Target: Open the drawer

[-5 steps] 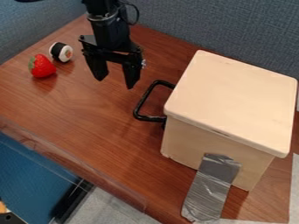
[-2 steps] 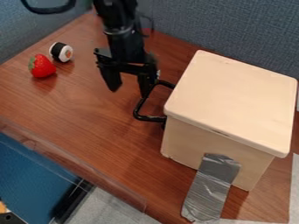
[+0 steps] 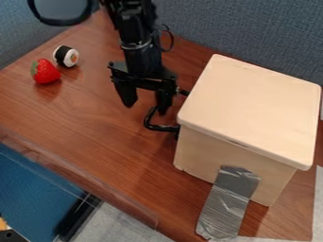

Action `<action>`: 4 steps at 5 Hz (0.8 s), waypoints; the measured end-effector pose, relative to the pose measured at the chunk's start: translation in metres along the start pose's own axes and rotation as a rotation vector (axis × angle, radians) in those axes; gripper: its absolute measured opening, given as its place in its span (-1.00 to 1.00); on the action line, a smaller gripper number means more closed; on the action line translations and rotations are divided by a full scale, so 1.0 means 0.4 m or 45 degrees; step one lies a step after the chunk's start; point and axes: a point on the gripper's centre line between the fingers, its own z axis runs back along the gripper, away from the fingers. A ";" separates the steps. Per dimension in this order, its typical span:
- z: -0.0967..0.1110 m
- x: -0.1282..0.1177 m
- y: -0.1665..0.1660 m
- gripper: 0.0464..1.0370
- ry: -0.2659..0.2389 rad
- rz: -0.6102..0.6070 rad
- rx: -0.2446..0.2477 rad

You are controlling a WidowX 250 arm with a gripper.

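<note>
1 pincer [image 3: 146, 108], 2 fingers apart, 1 overlapping 1 blk handle [image 3: 161, 128]; can't tell if touching. 1 drawer box [image 3: 252, 106] just R of pincer in cam view, 1 strawberry [image 3: 46, 72] + 1 sushi roll [image 3: 66, 56] L.

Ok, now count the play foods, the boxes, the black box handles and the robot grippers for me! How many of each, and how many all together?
Play foods: 2, the strawberry and the sushi roll
Boxes: 1, the wooden box
Black box handles: 1, the handle
Robot grippers: 1, the gripper
Total: 5
</note>
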 end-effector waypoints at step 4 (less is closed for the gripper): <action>-0.056 -0.003 0.007 -0.38 -0.022 0.054 0.043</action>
